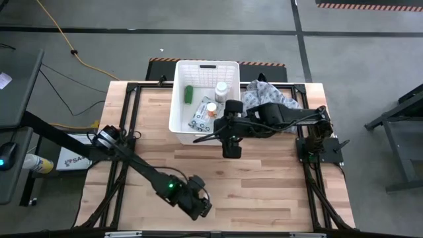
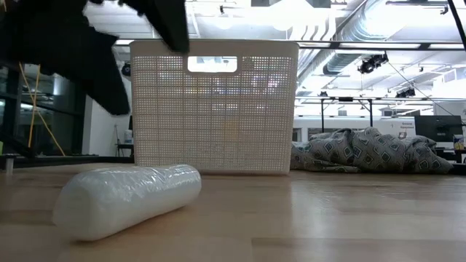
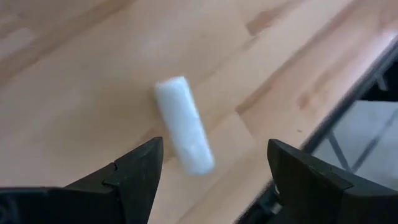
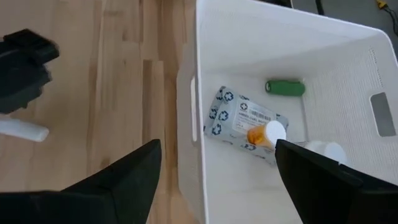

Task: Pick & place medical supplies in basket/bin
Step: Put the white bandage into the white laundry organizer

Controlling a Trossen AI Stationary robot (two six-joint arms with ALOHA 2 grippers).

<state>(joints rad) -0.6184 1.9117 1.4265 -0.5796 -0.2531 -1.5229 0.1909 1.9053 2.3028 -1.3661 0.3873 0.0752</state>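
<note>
A small white tube (image 3: 183, 134) lies on its side on the wood near the table's near edge, also seen in the low view (image 2: 124, 200). My left gripper (image 3: 214, 149) hovers open above it, one finger on either side, touching nothing; in the high view the left gripper (image 1: 196, 201) hides the tube. The white lattice bin (image 1: 177, 99) stands at the far middle. It holds a green cylinder (image 4: 285, 87), a wipes packet (image 4: 239, 118), a white-capped orange bottle (image 4: 267, 132) and a white bottle (image 1: 221, 88). My right gripper (image 1: 231, 147) hangs open above the bin's near wall (image 4: 186, 124).
A grey patterned cloth (image 1: 271, 98) lies bunched to the right of the bin, under the right arm. Bare wood stretches between the bin and the near edge. The table's near edge (image 3: 323, 118) runs close by the tube. Dark frame rails line the left and right sides.
</note>
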